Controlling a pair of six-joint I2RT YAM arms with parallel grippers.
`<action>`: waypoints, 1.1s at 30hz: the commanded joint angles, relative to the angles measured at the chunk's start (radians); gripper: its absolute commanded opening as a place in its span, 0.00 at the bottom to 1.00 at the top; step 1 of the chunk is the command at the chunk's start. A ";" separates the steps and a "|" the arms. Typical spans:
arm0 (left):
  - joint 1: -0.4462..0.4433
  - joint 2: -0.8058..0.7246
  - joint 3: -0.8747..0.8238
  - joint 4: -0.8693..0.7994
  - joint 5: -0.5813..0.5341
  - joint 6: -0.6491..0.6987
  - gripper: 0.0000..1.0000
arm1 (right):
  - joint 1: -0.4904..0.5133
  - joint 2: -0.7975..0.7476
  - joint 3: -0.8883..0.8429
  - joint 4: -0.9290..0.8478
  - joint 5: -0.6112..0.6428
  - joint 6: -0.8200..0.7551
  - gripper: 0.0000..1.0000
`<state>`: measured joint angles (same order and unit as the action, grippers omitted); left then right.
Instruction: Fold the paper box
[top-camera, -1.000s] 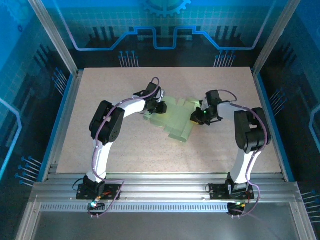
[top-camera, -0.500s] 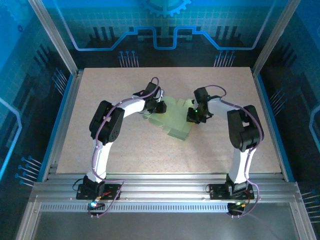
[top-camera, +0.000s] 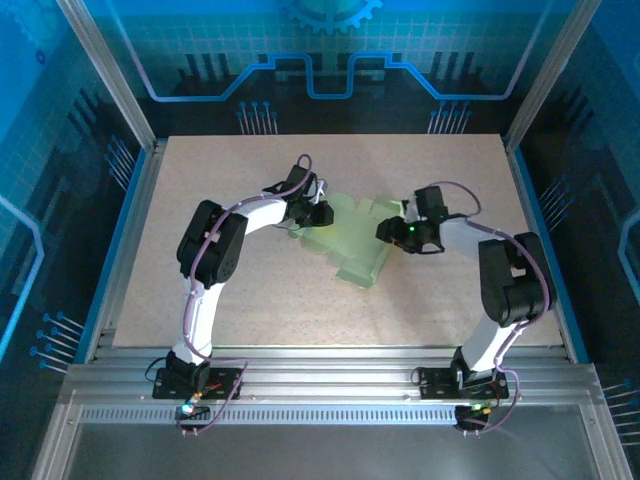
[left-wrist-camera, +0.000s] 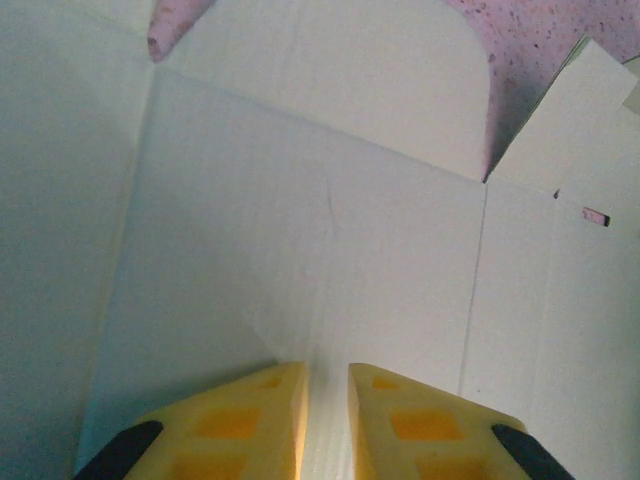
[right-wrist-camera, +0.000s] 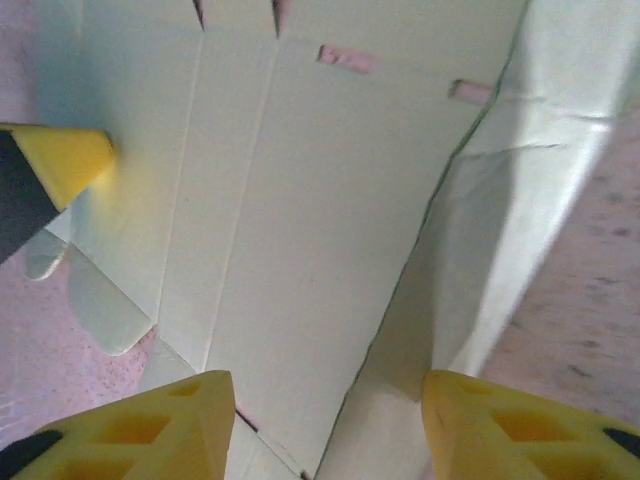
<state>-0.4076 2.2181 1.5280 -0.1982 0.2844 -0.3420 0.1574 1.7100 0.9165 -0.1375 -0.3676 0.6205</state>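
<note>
At the left gripper (left-wrist-camera: 326, 378), my 2 yellow fingers (left-wrist-camera: 250, 410) are drawn almost together with a slim gap between them, tips down on the face of the paper box (top-camera: 352, 236). Whether any card is nipped in that gap I cannot tell. At the right gripper (right-wrist-camera: 325, 390), the fingers stand well spread and hold nothing, with a half-raised side panel (right-wrist-camera: 540, 200) of the card just beyond them. Location noted: the box lies as an unfolded cut-out near the middle of the table (top-camera: 230, 300), between my 2 wrists, left gripper at its left edge and right gripper at its right. Assessment: the step in hand appears to be turning that right panel over along its score while the left anchors the sheet. Recommended: bear down with the left tips close to a crease so the sheet cannot skate. Take the panel by its free edge and swing it about the scored line rather than pushing mid-panel, which would likely buckle it. Material: thin, pale green, matte card, light and springy by the look, with straight pressed scores, several rounded tabs (left-wrist-camera: 330, 80) and small slots (right-wrist-camera: 347, 58) cut through to the surface below. Table: speckled pinkish-beige, flat, low-sheen. Finger faces: moulded yellow with square recesses.
</note>
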 joint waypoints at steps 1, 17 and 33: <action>0.001 0.068 -0.046 -0.119 0.039 -0.015 0.20 | -0.052 -0.048 -0.104 0.190 -0.120 0.108 0.56; 0.010 0.083 -0.018 -0.145 0.051 0.003 0.21 | -0.108 -0.069 -0.196 0.307 -0.218 0.125 0.52; 0.009 0.079 -0.019 -0.157 0.039 0.008 0.21 | 0.100 0.159 0.112 0.006 -0.038 0.027 0.55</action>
<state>-0.3965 2.2265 1.5364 -0.2127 0.3386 -0.3408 0.2367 1.8217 0.9962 0.0040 -0.4747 0.6754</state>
